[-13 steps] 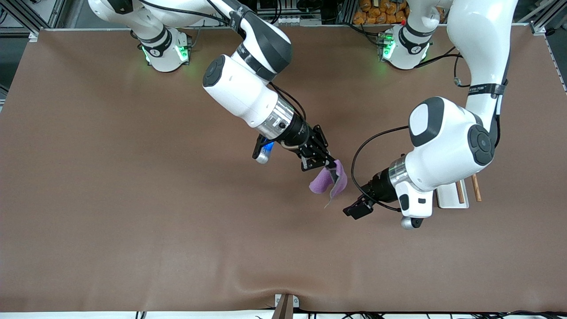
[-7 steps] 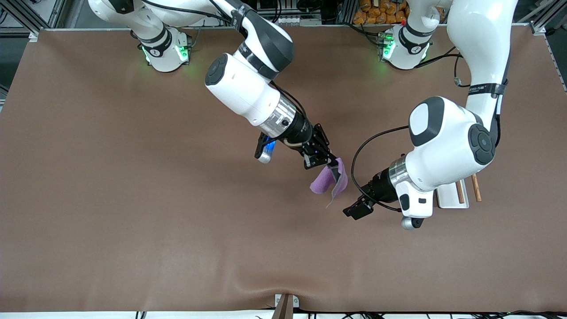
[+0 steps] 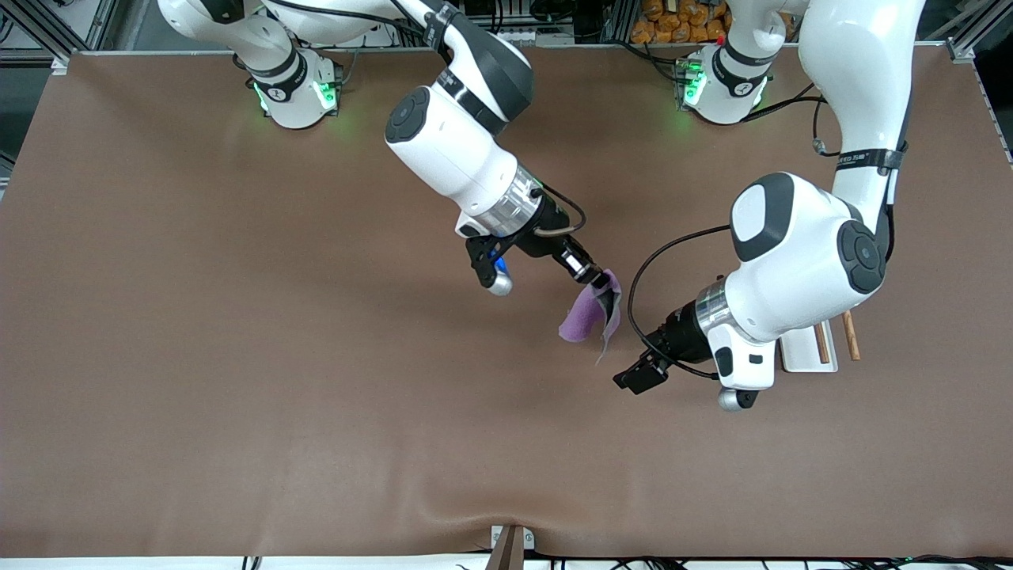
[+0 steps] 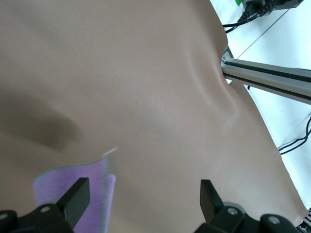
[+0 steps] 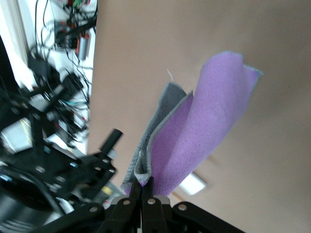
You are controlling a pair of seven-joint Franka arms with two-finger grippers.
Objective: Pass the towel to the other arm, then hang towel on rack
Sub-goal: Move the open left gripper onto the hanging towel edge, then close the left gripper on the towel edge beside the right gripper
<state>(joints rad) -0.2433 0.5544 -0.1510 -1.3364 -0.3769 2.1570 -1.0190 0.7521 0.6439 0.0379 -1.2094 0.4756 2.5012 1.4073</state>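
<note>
My right gripper (image 3: pixel 597 282) is shut on the top edge of the lilac towel (image 3: pixel 586 316), which hangs folded in the air over the middle of the table, its grey reverse face showing along one edge. In the right wrist view the gripper (image 5: pixel 144 187) pinches the towel (image 5: pixel 204 121). My left gripper (image 3: pixel 635 378) is open and empty, high over the table beside the towel, apart from it. In the left wrist view the gripper (image 4: pixel 143 199) shows the towel (image 4: pixel 58 187) by one fingertip (image 4: pixel 77 193). The rack (image 3: pixel 804 349) stands at the left arm's end, partly hidden under the left arm.
A brown mat (image 3: pixel 237 356) covers the table. A black cable (image 3: pixel 643 277) loops from the left wrist close to the towel. A metal bracket (image 3: pixel 510 545) sits at the mat's front edge. The rack's two wooden rods (image 3: pixel 849 336) stick out past the left arm.
My right wrist has turned and shifted a little toward the left arm's end, carrying the towel with it; the towel now hangs narrower. The left arm has hardly moved.
</note>
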